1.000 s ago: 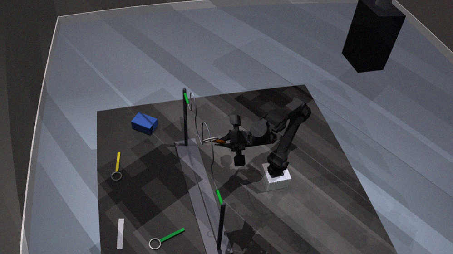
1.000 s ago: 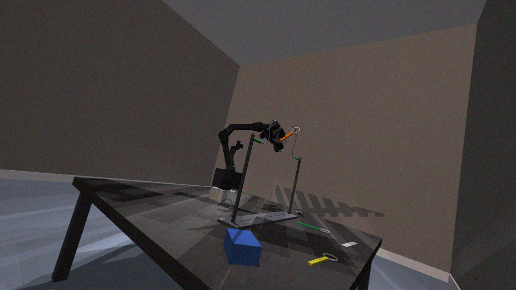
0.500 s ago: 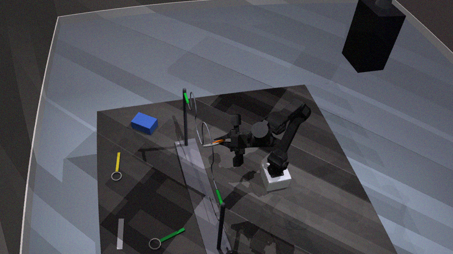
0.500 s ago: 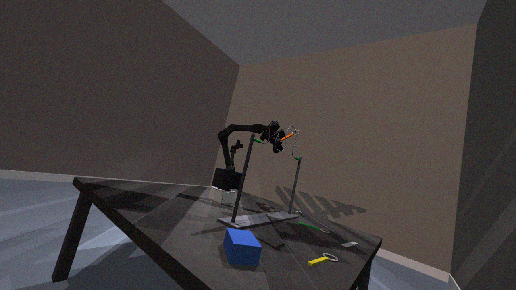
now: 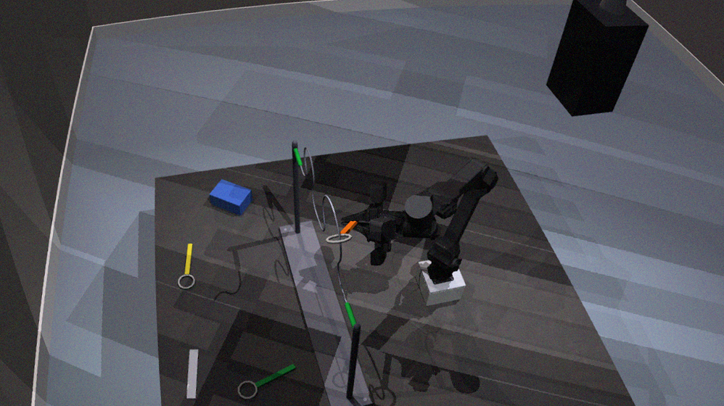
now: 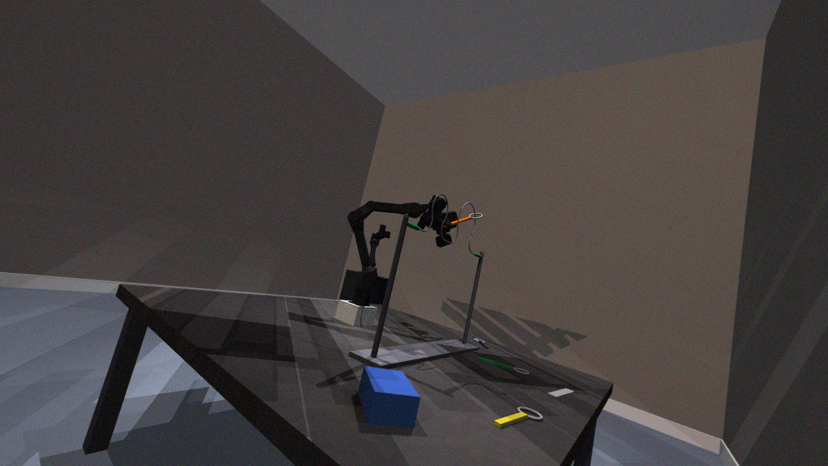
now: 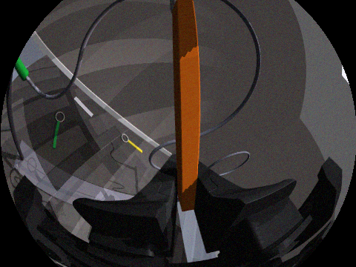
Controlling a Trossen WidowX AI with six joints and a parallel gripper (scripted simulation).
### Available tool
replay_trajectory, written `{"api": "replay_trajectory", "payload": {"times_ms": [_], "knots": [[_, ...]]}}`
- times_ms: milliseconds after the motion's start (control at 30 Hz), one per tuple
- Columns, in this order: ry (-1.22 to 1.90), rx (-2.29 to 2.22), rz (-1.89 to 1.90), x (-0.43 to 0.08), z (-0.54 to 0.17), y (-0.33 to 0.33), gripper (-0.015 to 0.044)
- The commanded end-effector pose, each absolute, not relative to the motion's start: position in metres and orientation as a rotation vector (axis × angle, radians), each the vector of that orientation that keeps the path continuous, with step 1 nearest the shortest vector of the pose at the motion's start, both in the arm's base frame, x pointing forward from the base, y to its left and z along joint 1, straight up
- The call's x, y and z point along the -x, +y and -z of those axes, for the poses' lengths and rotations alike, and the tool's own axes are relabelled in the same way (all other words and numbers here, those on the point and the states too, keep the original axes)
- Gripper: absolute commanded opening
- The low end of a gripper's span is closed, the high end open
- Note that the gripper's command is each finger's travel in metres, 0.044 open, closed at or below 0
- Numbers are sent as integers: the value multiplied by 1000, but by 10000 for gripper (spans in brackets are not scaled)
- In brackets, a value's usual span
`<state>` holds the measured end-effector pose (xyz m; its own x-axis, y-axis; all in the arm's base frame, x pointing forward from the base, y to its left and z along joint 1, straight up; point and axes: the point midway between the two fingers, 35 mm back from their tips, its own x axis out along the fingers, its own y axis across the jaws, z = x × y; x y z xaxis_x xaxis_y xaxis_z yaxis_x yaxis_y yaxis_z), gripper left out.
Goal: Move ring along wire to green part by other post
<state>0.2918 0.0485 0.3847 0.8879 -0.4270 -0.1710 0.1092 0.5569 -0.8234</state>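
Note:
My gripper [image 5: 353,222] [image 6: 451,224] [image 7: 180,159] is shut on the orange handle [image 5: 349,227] [image 6: 461,221] [image 7: 188,111]. The ring [image 5: 332,241] [image 6: 475,217] is held nearly flat, around the grey wire [image 5: 339,270] [image 6: 470,237] [image 7: 258,55] on the tall arch's side toward the front post in the top view. I cannot tell whether it touches the wire. The ring is outside the wrist view. One green part [image 5: 350,314] [image 6: 477,255] [image 7: 22,69] joins the front post [image 5: 352,365] [image 6: 473,301]; the other green part [image 5: 298,156] [image 6: 413,226] joins the back post [image 5: 294,197] [image 6: 391,289].
A blue block [image 5: 230,197] [image 6: 389,399] lies near the back post. A yellow-handled ring tool [image 5: 188,258] [image 6: 510,420] [image 7: 134,146], a green-handled one [image 5: 276,375] [image 6: 495,364] [image 7: 56,135] and a white strip [image 5: 192,374] [image 6: 561,393] [image 7: 84,107] lie on the table. Wire coils stand close around my fingers in the wrist view.

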Motion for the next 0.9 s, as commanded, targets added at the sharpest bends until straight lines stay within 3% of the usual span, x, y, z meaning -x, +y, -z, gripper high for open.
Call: {"api": "replay_trajectory", "payload": {"times_ms": [0,867], "knots": [[362,988,345,-290,-388,46,-150],[304,1328,428,-290,-399,40,-150]]}}
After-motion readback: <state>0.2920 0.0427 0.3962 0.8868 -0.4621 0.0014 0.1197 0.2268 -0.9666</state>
